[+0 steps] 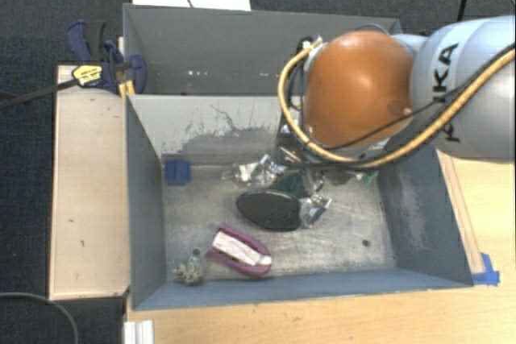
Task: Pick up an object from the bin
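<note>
Down near the middle of the bin's (145, 197) scuffed grey metal floor lies a dark oval piece (268, 211), flat, smooth and matt, and the gripper (313, 196) hangs just over its right end. A rounded, glossy orange cover (355, 89) on the wrist, ringed by yellow-and-black cables (284, 93), hides most of the tool, so I cannot tell whether it is open or closed, or whether it has hold of anything. A crumpled silvery scrap (254, 171) lies just behind the oval, toward the back wall, and a green thing (292, 185) peeks out beside it, largely covered by the arm. A shiny bit at the oval's right end may be more foil or part of the tool. Toward the front edge rests a pink and white packet (240, 251), soft-looking and tilted. A small greyish clump (190, 272) sits in the front left corner, and a blue block (176, 171) stands against the left wall. Bare floor lies open along the right wall and in the front right corner.
</note>
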Robot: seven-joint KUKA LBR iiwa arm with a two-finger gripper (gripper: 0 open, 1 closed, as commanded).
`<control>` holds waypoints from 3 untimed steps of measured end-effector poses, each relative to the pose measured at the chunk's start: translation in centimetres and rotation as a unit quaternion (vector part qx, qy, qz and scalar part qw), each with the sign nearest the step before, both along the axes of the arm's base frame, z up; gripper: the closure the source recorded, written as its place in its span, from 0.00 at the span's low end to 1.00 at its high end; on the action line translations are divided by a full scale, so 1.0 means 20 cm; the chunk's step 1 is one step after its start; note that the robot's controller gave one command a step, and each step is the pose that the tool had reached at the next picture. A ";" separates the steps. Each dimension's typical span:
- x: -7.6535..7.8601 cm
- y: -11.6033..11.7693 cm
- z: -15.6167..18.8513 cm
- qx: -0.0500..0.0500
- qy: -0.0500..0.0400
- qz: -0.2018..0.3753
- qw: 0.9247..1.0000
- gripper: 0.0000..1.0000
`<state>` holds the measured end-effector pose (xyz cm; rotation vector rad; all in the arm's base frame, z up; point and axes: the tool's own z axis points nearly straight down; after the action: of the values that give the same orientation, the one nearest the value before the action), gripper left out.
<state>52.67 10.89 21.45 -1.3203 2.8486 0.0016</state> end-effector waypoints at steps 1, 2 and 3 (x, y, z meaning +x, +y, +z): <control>0.18 -0.17 -0.57 0.001 -0.009 -0.040 0.999 0.00; 0.19 -0.17 -0.57 0.001 -0.010 -0.043 0.999 1.00; 0.16 -0.16 0.15 0.001 -0.005 -0.058 0.998 1.00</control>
<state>55.87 7.78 24.51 -1.1500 2.9115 -0.0031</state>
